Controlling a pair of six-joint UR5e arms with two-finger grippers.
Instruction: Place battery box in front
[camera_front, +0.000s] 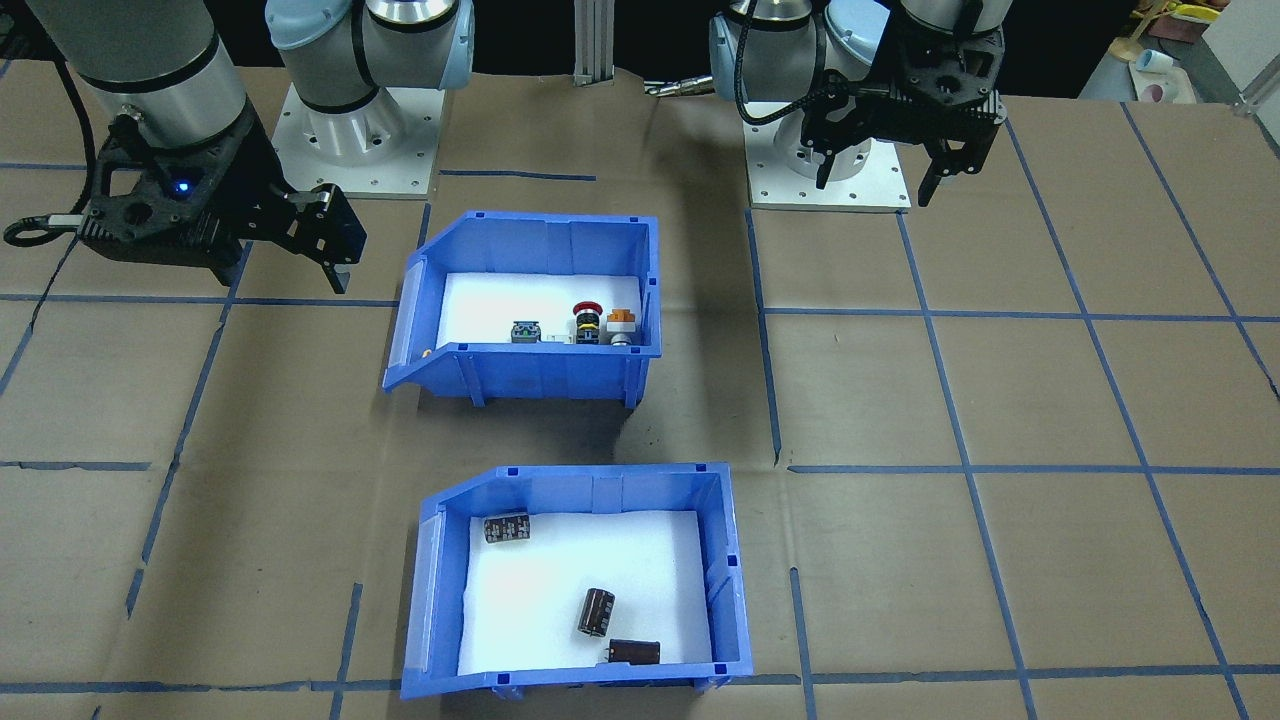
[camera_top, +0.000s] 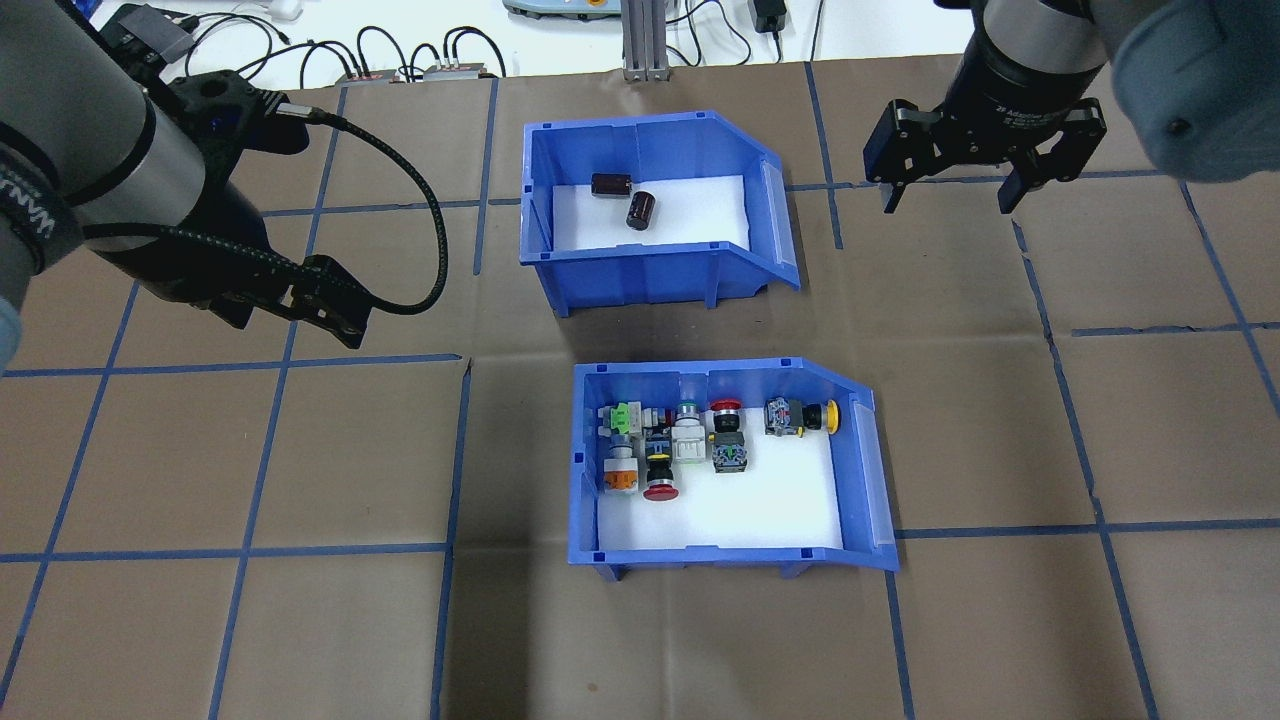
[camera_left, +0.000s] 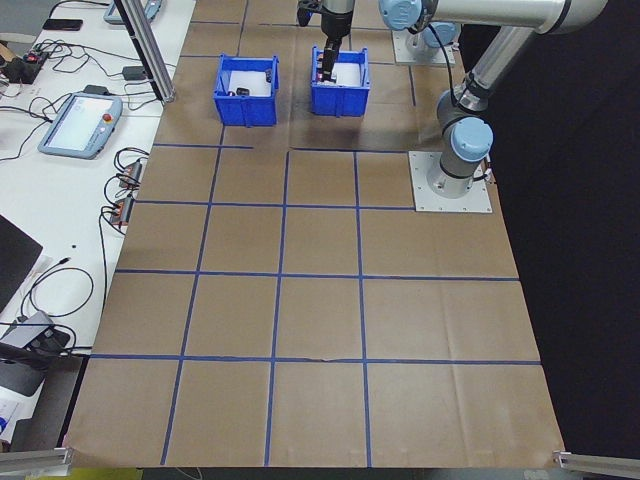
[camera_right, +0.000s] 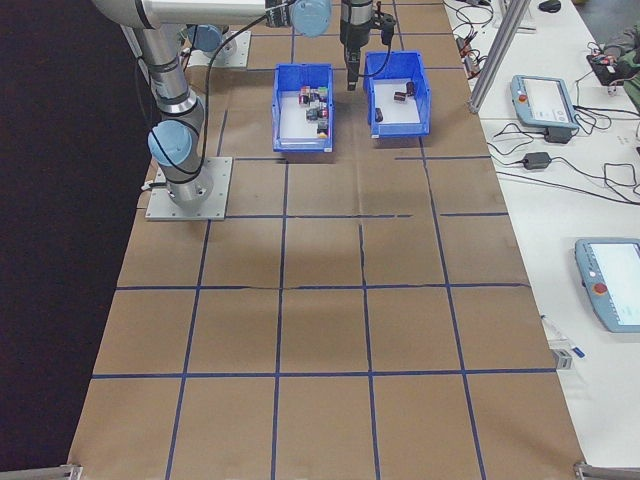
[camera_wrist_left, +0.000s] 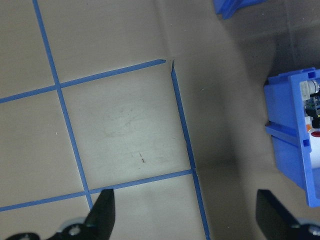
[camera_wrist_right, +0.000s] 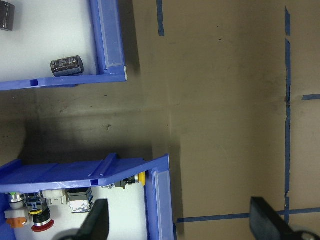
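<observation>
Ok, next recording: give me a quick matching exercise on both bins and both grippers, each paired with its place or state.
Things:
1. battery box
2. switch bin
3. left gripper
4. right gripper

Places or states:
A. nearer the robot, holding colourful push-buttons
B. open, off the table beside the battery box's sloped end
C. farther from the robot, holding dark cylindrical cells
D. open, over bare table away from both bins

Pairs: 1-C, 2-A, 3-D, 4-B

Blue plastic battery box (camera_front: 590, 585) with one sloped cut-away end and a white foam floor, resting flat and upright on the table. Holds three dark cylindrical cells (camera_front: 597, 611), all lying on their sides, apart from one another. Sits between the left gripper (camera_top: 322, 308) and right gripper (camera_top: 948, 195), well apart from both, untouched.
</observation>
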